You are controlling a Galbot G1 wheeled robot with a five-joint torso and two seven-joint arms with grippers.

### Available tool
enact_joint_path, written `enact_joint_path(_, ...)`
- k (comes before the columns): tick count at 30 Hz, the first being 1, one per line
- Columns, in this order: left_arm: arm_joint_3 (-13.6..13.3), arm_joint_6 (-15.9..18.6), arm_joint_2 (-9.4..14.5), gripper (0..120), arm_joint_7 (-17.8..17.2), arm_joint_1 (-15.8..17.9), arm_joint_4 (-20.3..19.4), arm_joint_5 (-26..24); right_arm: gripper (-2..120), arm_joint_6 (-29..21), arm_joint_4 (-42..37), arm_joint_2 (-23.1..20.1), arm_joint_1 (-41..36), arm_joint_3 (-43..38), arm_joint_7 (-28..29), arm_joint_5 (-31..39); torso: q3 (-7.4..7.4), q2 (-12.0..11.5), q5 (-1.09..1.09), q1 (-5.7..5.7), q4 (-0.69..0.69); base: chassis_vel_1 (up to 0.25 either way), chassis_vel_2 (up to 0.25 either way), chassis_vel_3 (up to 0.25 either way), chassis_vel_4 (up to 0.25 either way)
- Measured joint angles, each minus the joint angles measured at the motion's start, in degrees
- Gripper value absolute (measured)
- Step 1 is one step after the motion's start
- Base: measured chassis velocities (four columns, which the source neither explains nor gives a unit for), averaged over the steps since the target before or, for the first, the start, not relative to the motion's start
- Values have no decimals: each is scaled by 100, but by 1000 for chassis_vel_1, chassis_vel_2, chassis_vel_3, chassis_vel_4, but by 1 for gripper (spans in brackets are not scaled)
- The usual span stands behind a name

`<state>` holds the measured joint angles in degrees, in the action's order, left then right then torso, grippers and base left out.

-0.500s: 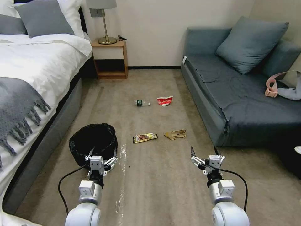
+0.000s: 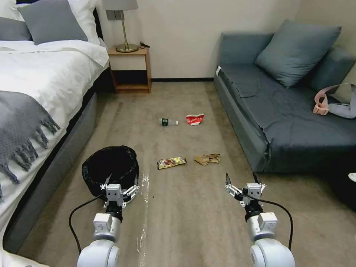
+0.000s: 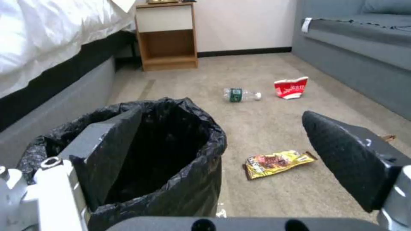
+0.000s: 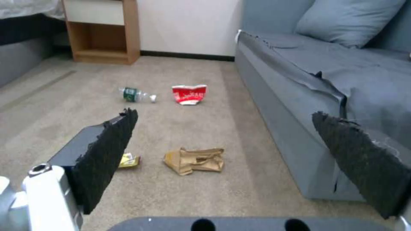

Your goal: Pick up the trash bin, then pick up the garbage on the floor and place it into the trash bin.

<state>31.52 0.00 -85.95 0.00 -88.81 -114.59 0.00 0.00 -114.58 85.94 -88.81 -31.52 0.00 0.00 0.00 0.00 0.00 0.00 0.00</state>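
Judging by the floor, I have nothing done yet: the bin [image 2: 110,168] sits lower left on the carpet, my left gripper [image 2: 119,182] spread just before it, gripping nothing. Bottle [image 2: 168,121], carton [image 2: 195,119], wrapper [image 2: 171,162] and paper [image 2: 207,159] lie mid-frame; the right gripper [image 2: 241,179], lower right, hangs spread and empty.

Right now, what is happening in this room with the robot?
The robot faces litter on the carpet. Its left pincer, open, is at the near rim of the trash bin, not yet gripping it. The right pincer hangs open above bare floor. Bottle, red carton, snack wrapper and tan paper all lie untouched.
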Motion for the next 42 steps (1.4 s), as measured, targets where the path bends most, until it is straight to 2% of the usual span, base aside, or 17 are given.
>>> enact_joint_path(9, 0, 17, 8, 100, -9, 6, 0, -16, 100, -13, 0, -8, 2, 1, 5, 20, 0, 1, 0, 0, 0, 0, 0, 0, 0)
enact_joint_path(12, 16, 110, 60, 100, -89, 41, -10, -97, 100, -200, -31, -127, 33, 13, 142, 235, 0, 1, 2, 0, 0, 0, 0, 0, 0)
enact_joint_path(15, 48, 544, 289, 100, -403, 204, -65, -448, 100, -710, -161, -453, 128, 55, 538, 829, 0, 1, 2, 0, 0, 0, 0, 0, 0)
enact_joint_path(16, 48, 544, 289, 100, -403, 204, -65, -448, 100, -710, -161, -453, 128, 55, 538, 829, 0, 1, 2, 0, 0, 0, 0, 0, 0)
enact_joint_path(18, 79, 836, 442, 100, -621, 312, -100, -684, 100, -967, -223, -616, 174, 81, 736, 1129, 0, 0, 0, 0, 0, 0, 0, 0, 0)
enact_joint_path(19, 116, 1151, 610, 100, -857, 429, -141, -940, 100, -1227, -286, -780, 223, 100, 935, 1425, 0, 1, 0, 0, 0, 0, 0, 0, 0)
enact_joint_path(20, 116, 1151, 610, 100, -857, 429, -141, -940, 100, -1227, -286, -780, 223, 100, 935, 1425, 0, 1, 0, 0, 0, 0, 0, 0, 0)
enact_joint_path(22, 167, 1632, 867, 100, -1219, 611, -207, -1334, 100, -1648, -388, -1045, 296, 136, 1256, 1910, 0, 1, 0, 0, 0, 0, 0, 0, 0)
enact_joint_path(23, 167, 1632, 867, 100, -1219, 611, -207, -1334, 100, -1648, -388, -1045, 296, 136, 1256, 1910, 0, 1, 0, 0, 0, 0, 0, 0, 0)
enact_joint_path(25, 215, 2076, 1103, 100, -1555, 779, -267, -1694, 100, -2029, -480, -1286, 365, 171, 1550, 2353, 0, 1, 0, 0, 0, 0, 0, 0, 0)
enact_joint_path(29, 248, 2389, 1268, 100, -1789, 896, -306, -1947, 100, -2300, -546, -1458, 416, 191, 1757, 2666, 0, 1, 0, 0, 0, 0, 0, 0, 0)
enact_joint_path(32, 357, 3063, 1687, 100, -2314, 1208, -388, -2588, 100, -2813, -671, -1782, 508, 235, 2147, 3258, 0, 1, -3, 0, 2, 0, 0, 0, 0)
enact_joint_path(36, 478, 3181, 1886, 100, -2496, 1481, -383, -2860, 100, -2844, -675, -1798, 514, 238, 2170, 3292, 0, 1, 7, 0, 0, 0, 0, 0, 0)
enact_joint_path(38, 476, 3328, 1916, 100, -2602, 1545, -393, -2994, 100, -2862, -675, -1866, 547, 233, 2122, 3307, 1, 0, -5, 0, -1, 0, 0, 0, 0)
enact_joint_path(40, 492, 3454, 1942, 100, -2732, 1609, -448, -3095, 100, -2848, -648, -2015, 637, 189, 1919, 3290, 0, 0, 3, 0, -3, 0, 0, 0, 0)
enact_joint_path(41, 514, 3558, 1961, 100, -2832, 1642, -492, -3159, 100, -2801, -590, -2211, 726, 108, 1700, 3238, 1, 0, 6, 1, 2, 0, 0, 0, 0)
enact_joint_path(42, 534, 3653, 1978, 100, -2921, 1663, -530, -3217, 100, -2736, -537, -2335, 761, 19, 1567, 3199, 0, 1, -8, 0, 2, 0, 0, 0, 0)
